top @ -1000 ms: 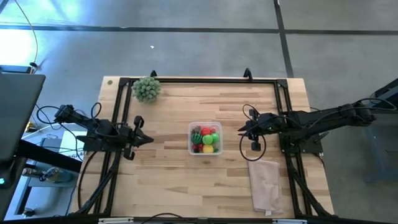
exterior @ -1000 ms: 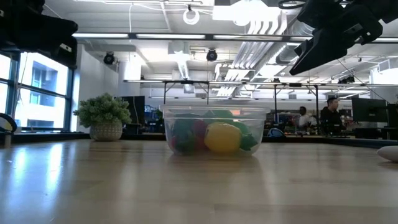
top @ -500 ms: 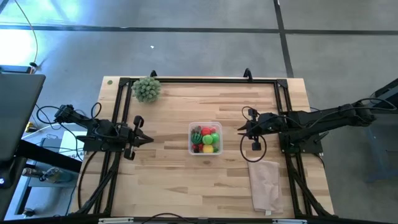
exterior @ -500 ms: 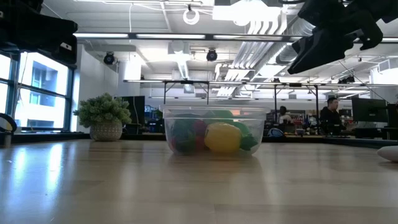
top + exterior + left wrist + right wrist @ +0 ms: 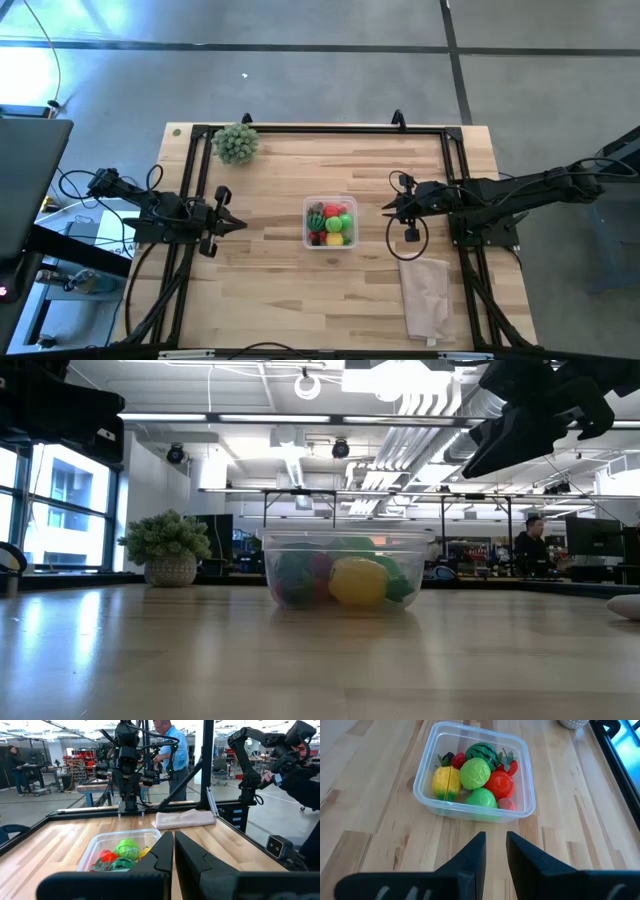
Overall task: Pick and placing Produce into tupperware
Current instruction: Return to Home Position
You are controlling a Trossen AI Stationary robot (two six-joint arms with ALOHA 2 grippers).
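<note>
The clear tupperware (image 5: 330,222) stands on its base at the middle of the wooden table. The produce lies inside it: a yellow piece (image 5: 446,782), a pale-green ball (image 5: 475,773), a dark-striped green ball (image 5: 481,754), a red piece (image 5: 499,785) and small red berries. My right gripper (image 5: 496,850) hangs above the table to the container's right, slanting down toward it, open, with nothing between its fingers. My left gripper (image 5: 173,851) waits level at the table's left edge (image 5: 243,225), shut, holding nothing.
A bushy potted plant (image 5: 236,143) stands at the far left corner. A folded beige cloth (image 5: 426,295) lies near the front right. A black frame rail (image 5: 320,128) rims the table. People stand in the room beyond.
My right gripper has rolled a little about the line it points along, staying in place above the table. The tupperware and the produce have not moved.
</note>
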